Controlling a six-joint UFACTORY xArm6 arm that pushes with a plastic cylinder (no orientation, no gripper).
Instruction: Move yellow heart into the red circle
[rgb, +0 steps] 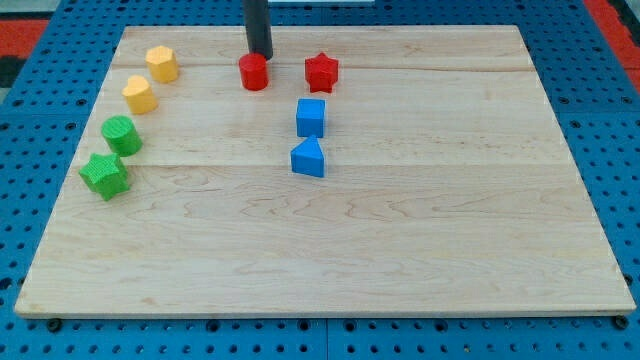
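Observation:
The yellow heart (140, 94) lies near the board's left edge, just below and left of a yellow hexagon (161, 63). The red circle (253, 72) sits near the top edge, a little left of the middle. My tip (260, 55) stands directly above the red circle in the view, close against its top side; I cannot tell if it touches. The tip is far to the right of the yellow heart.
A red star (321, 72) lies right of the red circle. A blue cube (311, 117) and a blue wedge-like block (308, 158) sit below the star. A green circle (121, 134) and a green star (104, 175) lie below the heart. The wooden board (330, 260) rests on a blue pegboard.

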